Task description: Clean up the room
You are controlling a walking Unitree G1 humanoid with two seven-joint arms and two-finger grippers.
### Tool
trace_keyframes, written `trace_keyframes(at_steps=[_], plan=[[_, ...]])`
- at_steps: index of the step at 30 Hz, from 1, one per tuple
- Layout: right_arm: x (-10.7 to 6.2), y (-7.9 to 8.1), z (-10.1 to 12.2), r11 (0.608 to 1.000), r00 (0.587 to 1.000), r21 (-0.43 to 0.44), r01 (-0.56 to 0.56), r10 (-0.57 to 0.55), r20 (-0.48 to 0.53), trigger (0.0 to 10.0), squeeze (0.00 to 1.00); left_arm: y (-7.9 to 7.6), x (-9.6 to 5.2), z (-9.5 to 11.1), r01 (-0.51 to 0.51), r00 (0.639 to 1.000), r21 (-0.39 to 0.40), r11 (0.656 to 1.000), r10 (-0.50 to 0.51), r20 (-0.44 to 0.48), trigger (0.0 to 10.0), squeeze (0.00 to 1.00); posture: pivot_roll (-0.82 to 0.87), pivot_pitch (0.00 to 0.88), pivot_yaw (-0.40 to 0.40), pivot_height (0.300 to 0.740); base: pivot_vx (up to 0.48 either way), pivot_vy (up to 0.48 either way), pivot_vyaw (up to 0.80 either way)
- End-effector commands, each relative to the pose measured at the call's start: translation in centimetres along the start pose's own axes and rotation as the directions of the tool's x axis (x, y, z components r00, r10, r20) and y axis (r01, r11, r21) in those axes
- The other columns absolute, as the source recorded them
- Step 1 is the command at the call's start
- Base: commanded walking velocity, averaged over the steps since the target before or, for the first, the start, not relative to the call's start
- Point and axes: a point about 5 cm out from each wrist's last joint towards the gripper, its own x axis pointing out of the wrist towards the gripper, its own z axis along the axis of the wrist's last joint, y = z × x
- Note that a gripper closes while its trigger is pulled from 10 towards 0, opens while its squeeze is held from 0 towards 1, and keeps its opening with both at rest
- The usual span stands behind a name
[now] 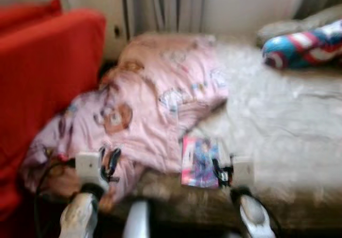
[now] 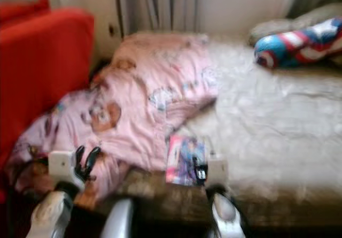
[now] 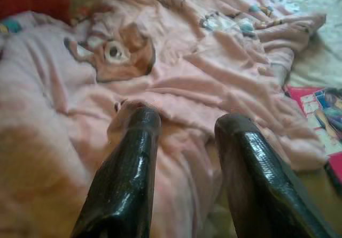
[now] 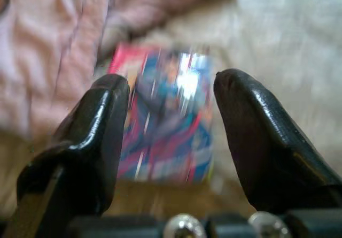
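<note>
Book [image 1: 200, 162], pink and blue cover, lies flat near the front edge of the bed [image 1: 278, 120], its one long side just beside the hem of the pink blanket [image 1: 155, 104]. We take it as the item in hand for tidying the room; that is our reading, since the task names no object.

Right gripper [image 4: 171, 96]: fingers released, parted wide. In the right wrist view the book sits ahead of and between the two fingers, apart from both. In the head views the fingers hang at the book's near right corner. We judge the wide spread suits a thin flat thing that must be pinched by an edge; the book lies close to the bed's edge, so an edge approach looks possible. Head views are blurred, so we cannot tell whether any fingertip touches the cover.

Left gripper [image 3: 187, 123]: fingers also released, empty. The blanket's folds lie just beyond and under the fingertips; the bear print [image 3: 115, 56] is further ahead, to the left of the left finger's line. Whether the tips touch the cloth we cannot say. The blanket is heaped and hangs off the bed's left side against the red sofa [image 1: 43, 72], which we judge leaves it loose and apt to drag.

A star-patterned pillow [image 1: 304, 45] rests at the far right of the bed, well apart from both grippers.
</note>
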Motion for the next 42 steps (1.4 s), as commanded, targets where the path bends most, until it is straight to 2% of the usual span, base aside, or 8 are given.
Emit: trace_keyframes(at_steps=[1, 23, 27, 33, 42], plan=[[0.21, 0.06, 0.56, 1.000, 1.000, 0.000, -0.006, 0.006, 0.024, 10.0, 0.00, -0.10, 0.62, 1.35, 0.015, 0.999, 0.018, 1.000, -0.016, 0.052, 10.0, 0.00, 0.03, 0.034, 0.010, 0.615, 0.000, 0.000, 0.00], [0.19, 0.20, 0.43, 1.000, 1.000, 0.004, -0.004, 0.004, 0.027, 10.0, 0.00, -0.19, 0.73, 1.51, 0.027, 0.999, 0.020, 0.999, -0.028, 0.043, 10.0, 0.00, 0.04, 0.033, 0.016, 0.615, 0.000, 0.000, 0.00], [0.17, -0.16, 0.93, 1.000, 0.998, 0.029, 0.010, -0.012, 0.061, 10.0, 0.00, -0.31, 0.77, 1.50, 0.032, 0.999, 0.020, 0.999, -0.033, 0.043, 10.0, 0.00, 0.03, 0.031, 0.017, 0.615, 0.000, 0.000, 0.00], [0.22, -0.36, 0.84, 1.000, 0.999, 0.017, 0.015, -0.016, 0.051, 10.0, 0.00, -0.37, 0.76, 1.45, 0.035, 0.999, 0.020, 0.999, -0.036, 0.041, 10.0, 0.00, 0.04, 0.030, 0.016, 0.650, 0.000, 0.000, 0.00], [0.26, -0.06, 0.58, 1.000, 0.999, 0.012, 0.005, -0.006, 0.032, 10.0, 0.00, -0.35, 0.79, 1.43, 0.038, 0.998, 0.023, 0.999, -0.038, 0.039, 10.0, 0.00, 0.03, 0.032, 0.019, 0.650, 0.000, 0.000, 0.00]])
